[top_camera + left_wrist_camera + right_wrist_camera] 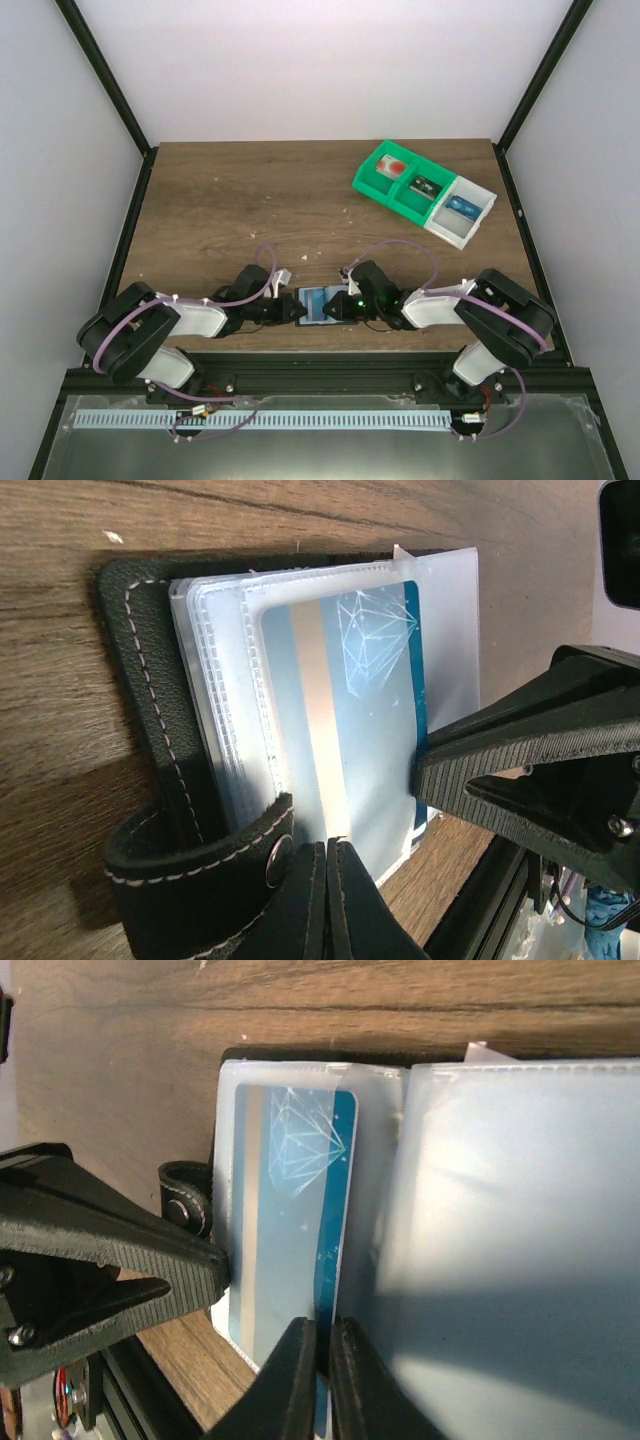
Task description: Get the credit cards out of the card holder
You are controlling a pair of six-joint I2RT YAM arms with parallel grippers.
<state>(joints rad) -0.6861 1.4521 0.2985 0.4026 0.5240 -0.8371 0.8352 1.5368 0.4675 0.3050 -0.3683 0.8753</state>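
Observation:
The card holder lies open near the table's front edge, between my two grippers. Its cover is black stitched leather with clear plastic sleeves. A blue credit card with a pale stripe sits in the top sleeve, its edge poking out. My left gripper is shut on the sleeve's near edge, beside the snap strap. My right gripper is pinched on the exposed edge of the blue credit card. A frosted sleeve page is folded to the right of it.
A tray with green compartments and a white one stands at the back right, with small items inside. The black frame rail runs just in front of the card holder along the table's near edge. Crumbs dot the wood.

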